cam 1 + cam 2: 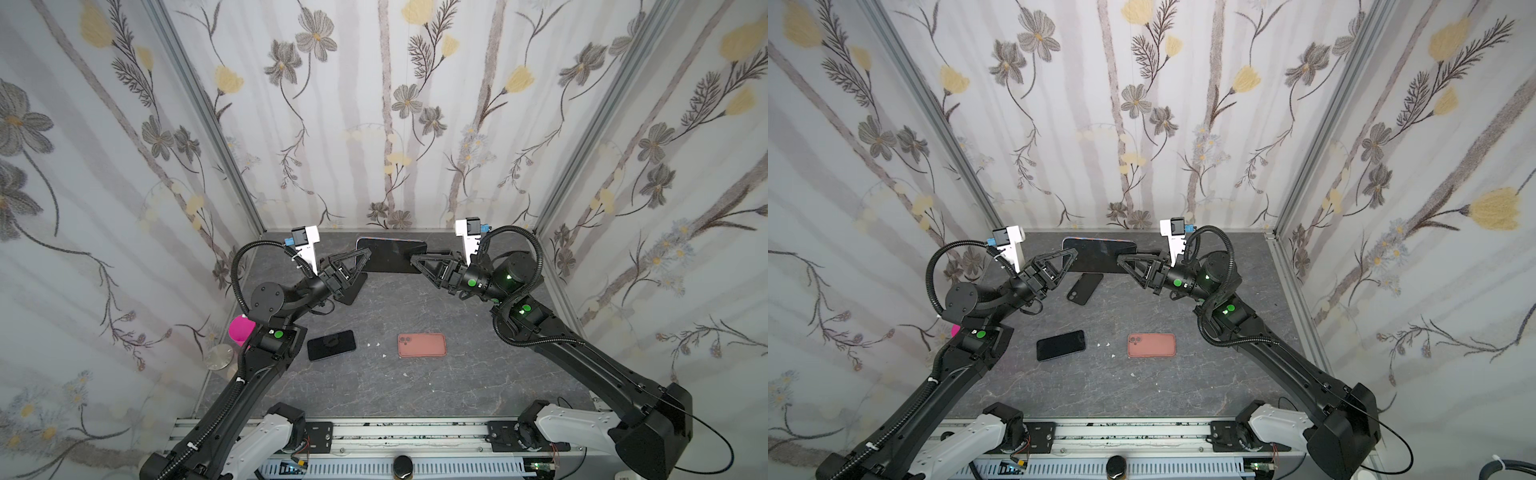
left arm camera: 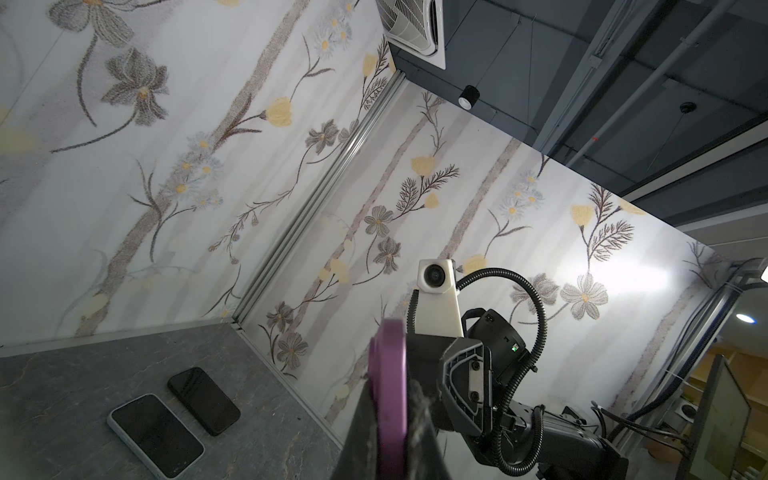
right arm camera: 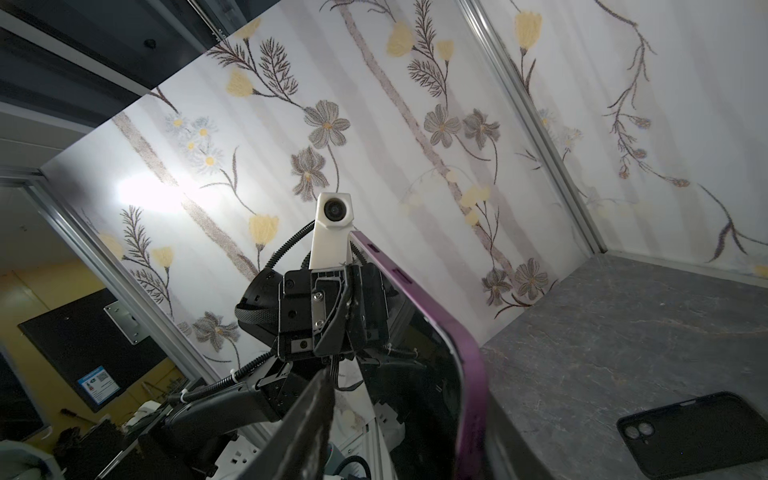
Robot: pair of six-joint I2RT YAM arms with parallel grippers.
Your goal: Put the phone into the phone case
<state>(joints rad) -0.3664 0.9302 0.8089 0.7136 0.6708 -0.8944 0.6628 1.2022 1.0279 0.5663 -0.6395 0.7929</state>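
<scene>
Now then: a dark grey marbled tabletop (image 1: 415, 395), boxed in on three sides by floral-papered walls (image 1: 374, 124). Both arms stretch toward the far edge, wrists turned inward so the grippers face each other.

Between them the purple-edged phone (image 1: 392, 255) hangs clear above the tabletop near the middle of the far edge, long side level, dark screen showing in both top views. The left gripper (image 1: 365, 254) is pinched tight on the phone's left end, and the left wrist view has the phone edge-on between the two fingers. The right gripper (image 1: 413, 258) straddles the right end with the phone between its jaws, but whether they press on it I cannot tell.

Below the left gripper the black phone case (image 1: 1084, 287) lies flat on the tabletop, camera cut-out showing. Nearer the front edge are a black phone (image 1: 331, 345) and a salmon-pink case (image 1: 422, 345), well apart, with white crumbs (image 1: 376, 345) between them. A pink cup (image 1: 241, 330) sits at the left edge, half hidden by the left arm.
</scene>
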